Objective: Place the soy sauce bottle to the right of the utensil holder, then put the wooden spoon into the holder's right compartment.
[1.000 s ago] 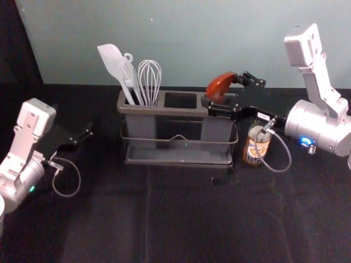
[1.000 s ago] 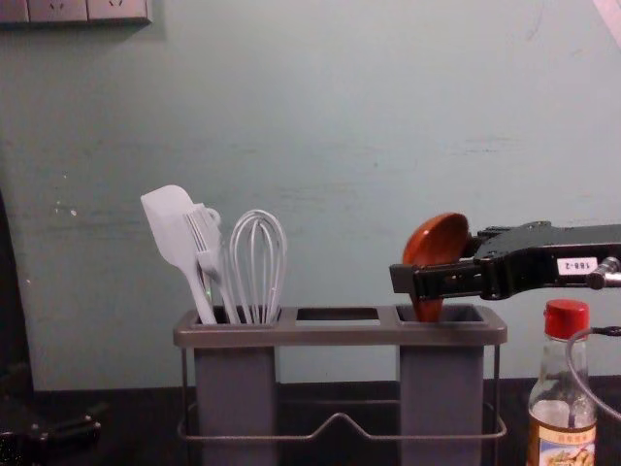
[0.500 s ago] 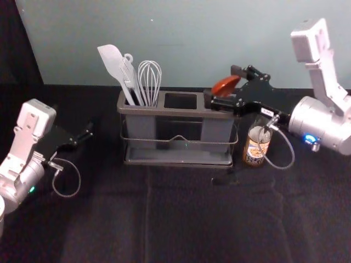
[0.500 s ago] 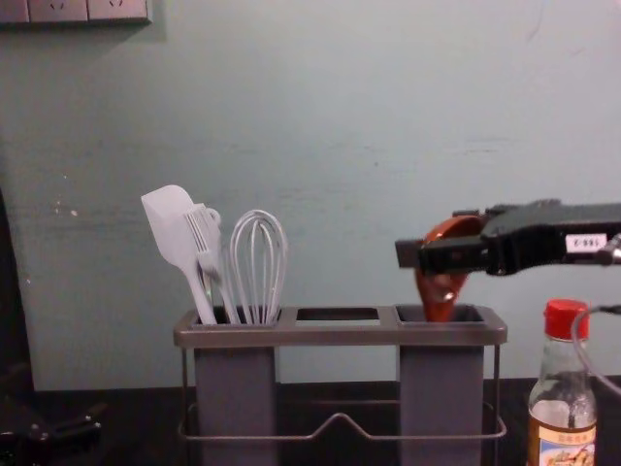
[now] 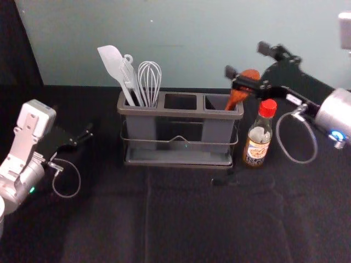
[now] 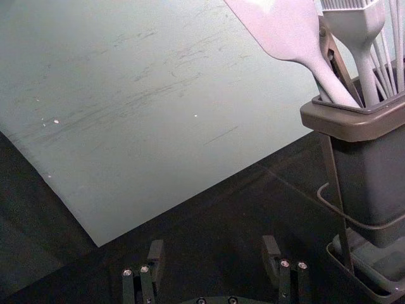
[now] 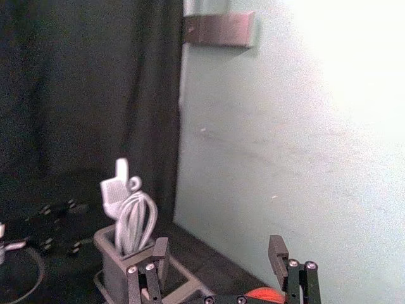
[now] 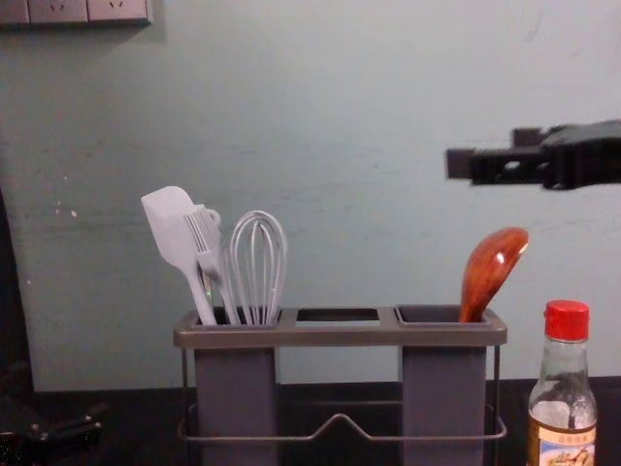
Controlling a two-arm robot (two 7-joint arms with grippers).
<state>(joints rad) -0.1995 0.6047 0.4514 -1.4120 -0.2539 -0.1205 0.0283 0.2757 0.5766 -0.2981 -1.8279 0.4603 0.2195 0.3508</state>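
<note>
Beside the holder (image 8: 340,336), the bottle (image 8: 562,419) is standing upright on its right, likely weighty, breakable and best held round the body, while the spoon (image 8: 492,269) is leaning bowl-up in the right compartment (image 8: 443,388), probably light, stiff, slick and best pinched at the neck. The right gripper (image 7: 218,248) is reaching level above the spoon, spread and empty; the left gripper (image 6: 213,248) is idling off the holder's left, likewise.
</note>
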